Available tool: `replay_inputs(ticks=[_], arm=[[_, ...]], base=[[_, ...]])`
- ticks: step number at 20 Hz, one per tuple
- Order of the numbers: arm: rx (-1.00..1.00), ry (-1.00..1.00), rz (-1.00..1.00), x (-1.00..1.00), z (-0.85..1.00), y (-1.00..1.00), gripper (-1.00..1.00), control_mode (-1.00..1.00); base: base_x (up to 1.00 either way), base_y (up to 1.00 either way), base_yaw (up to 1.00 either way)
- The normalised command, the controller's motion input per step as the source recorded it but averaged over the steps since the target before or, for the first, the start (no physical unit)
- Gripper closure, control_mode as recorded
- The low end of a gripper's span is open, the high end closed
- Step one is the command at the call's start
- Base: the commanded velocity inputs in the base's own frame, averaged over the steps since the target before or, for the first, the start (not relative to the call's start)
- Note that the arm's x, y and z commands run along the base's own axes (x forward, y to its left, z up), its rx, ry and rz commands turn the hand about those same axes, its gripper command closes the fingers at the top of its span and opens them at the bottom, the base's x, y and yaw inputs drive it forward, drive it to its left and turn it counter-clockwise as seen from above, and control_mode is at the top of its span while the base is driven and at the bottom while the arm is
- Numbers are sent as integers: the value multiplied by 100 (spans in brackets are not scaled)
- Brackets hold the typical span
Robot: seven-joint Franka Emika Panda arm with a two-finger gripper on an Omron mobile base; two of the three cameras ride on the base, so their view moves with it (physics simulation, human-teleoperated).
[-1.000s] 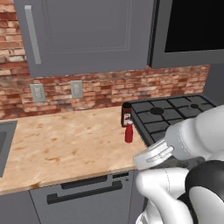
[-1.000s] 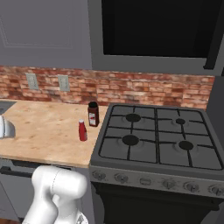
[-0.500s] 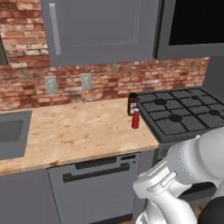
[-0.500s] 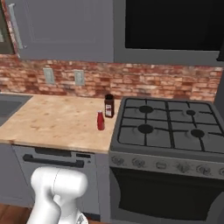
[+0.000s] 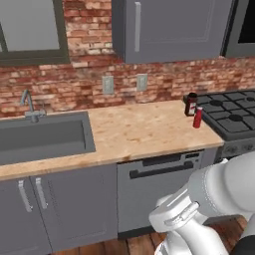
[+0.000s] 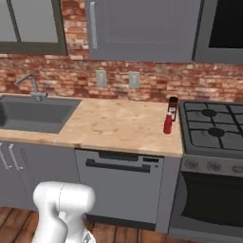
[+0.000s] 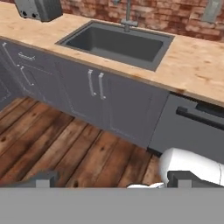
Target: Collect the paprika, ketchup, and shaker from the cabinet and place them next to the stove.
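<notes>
Both fingertips (image 7: 46, 178) of the gripper (image 7: 114, 179) stand spread wide, holding nothing, above wood floor (image 7: 65, 153).

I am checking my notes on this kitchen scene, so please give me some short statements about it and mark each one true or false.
1. The paprika and the ketchup stand on the counter close to the stove. True.
2. The ketchup lies on its side. False: it stands upright.
3. The cabinet door above the counter is open. False: it is closed.
4. The sink is set in the counter, on the far side from the stove. True.
5. The pincer is shut on the ketchup. False: its tips stand wide apart, with nothing between them, over the wooden floor.
</notes>
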Motion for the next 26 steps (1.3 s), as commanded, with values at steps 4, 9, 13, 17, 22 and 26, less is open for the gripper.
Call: replay_inputs(ticks=[4, 9, 13, 17, 22, 26], arm=[[0, 0, 0, 0, 0, 0, -100, 100], [0, 0, 0, 0, 0, 0, -100, 100], [0, 0, 0, 0, 0, 0, -100, 100], [0, 0, 0, 0, 0, 0, -100, 100], [0, 0, 0, 0, 0, 0, -100, 100], [0, 0, 0, 0, 0, 0, -100, 100]], base=[[-5, 100, 0], [0, 100, 0], [0, 100, 0], [11, 100, 0], [34, 100, 0], [54, 84, 0]])
